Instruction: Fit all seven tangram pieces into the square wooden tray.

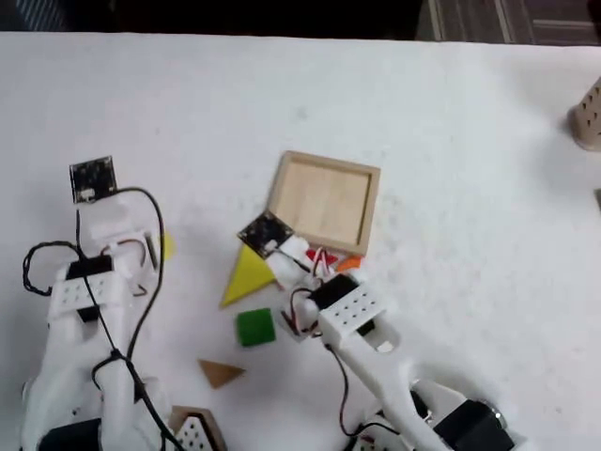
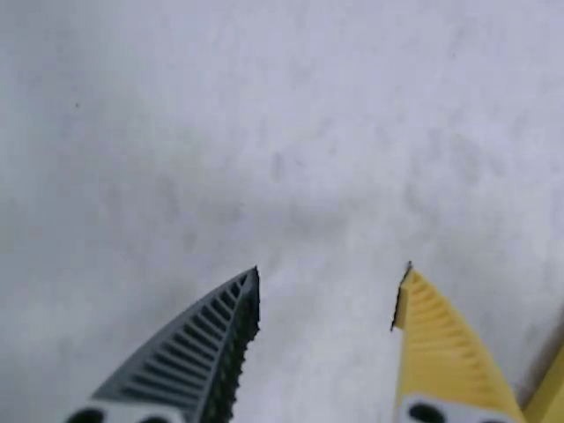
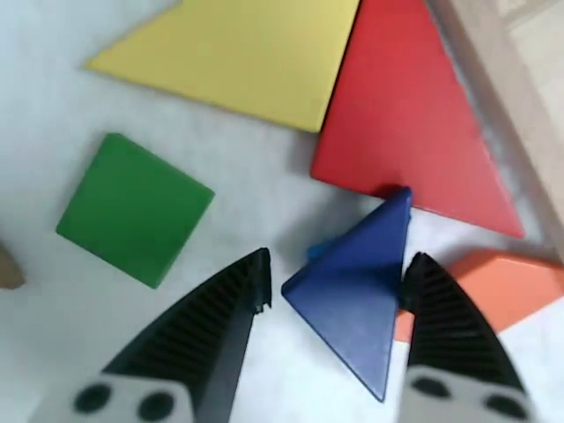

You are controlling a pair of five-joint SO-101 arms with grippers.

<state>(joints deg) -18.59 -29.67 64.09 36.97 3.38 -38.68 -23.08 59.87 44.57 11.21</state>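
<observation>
Although the square wooden tray (image 1: 332,164) lies empty near the middle of the worktop (image 1: 451,122), the high view shows loose pieces on its near side. A yellow triangle (image 1: 246,274), a green square (image 1: 254,328) and a small brown triangle (image 1: 220,373) trail toward the near edge, and the right arm (image 1: 352,310) reaches over the tray's near corner.

In the left wrist view, the left tool (image 2: 330,270) hangs released, jaws wide over bare worktop, holding nothing.

In the right wrist view, the right tool (image 3: 340,256) is spread and straddles a small blue triangle (image 3: 357,300). It lies tilted on a lighter blue piece, its tip touching a red triangle (image 3: 405,132), with an orange piece (image 3: 493,282) beside it, just outside the tray rim.

The blue triangle looks rigid, light and smooth, so it would likely skate if nudged. I would pinch it across its narrow width, pads low on its side faces.
</observation>
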